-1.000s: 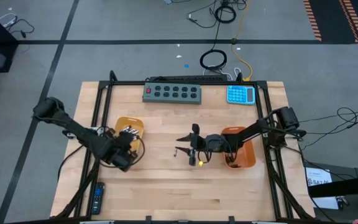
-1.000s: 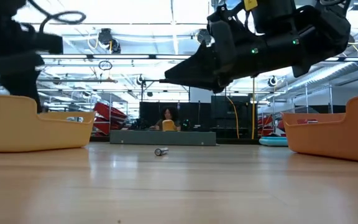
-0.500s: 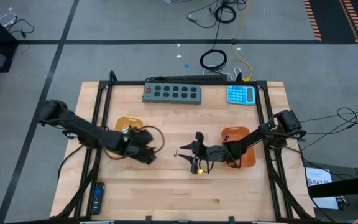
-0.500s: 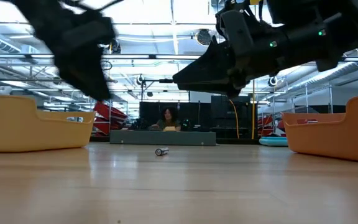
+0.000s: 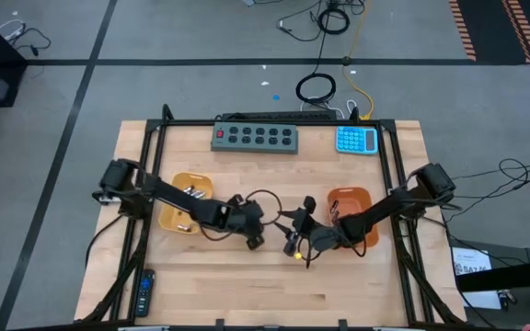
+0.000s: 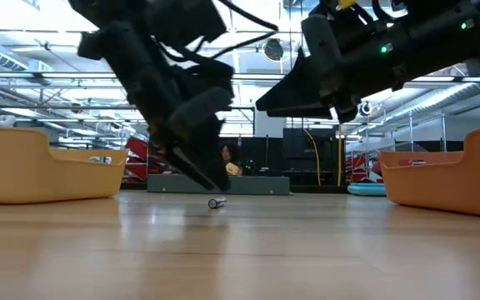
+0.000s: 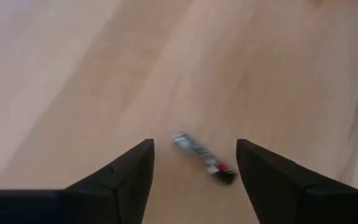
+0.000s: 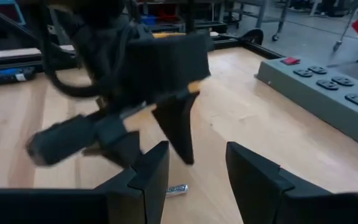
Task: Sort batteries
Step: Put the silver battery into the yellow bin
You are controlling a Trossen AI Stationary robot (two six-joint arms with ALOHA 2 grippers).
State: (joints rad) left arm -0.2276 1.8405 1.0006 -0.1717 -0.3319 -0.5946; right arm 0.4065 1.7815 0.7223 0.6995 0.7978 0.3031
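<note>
One small silvery battery (image 6: 216, 202) lies alone on the wooden table's middle; it also shows in the left wrist view (image 7: 202, 158) and the right wrist view (image 8: 176, 190). My left gripper (image 5: 254, 241) hangs open just above it, fingers pointing down, one on either side, not touching it (image 7: 194, 149). My right gripper (image 5: 288, 223) is open and higher up, a little right of the battery (image 8: 197, 155). The left orange tray (image 5: 175, 219) holds several batteries (image 5: 190, 193). The right orange tray (image 5: 364, 234) stands under the right arm.
A grey power strip (image 5: 256, 136) and a blue calculator (image 5: 356, 140) lie along the far edge. A black remote control (image 5: 144, 292) lies at the near left corner. A person (image 6: 223, 158) sits in the room beyond the table.
My left gripper has swung from above the left tray toward the table's middle and come down over the lone battery. My right gripper has drawn back a little toward the right tray. The battery has not moved.
</note>
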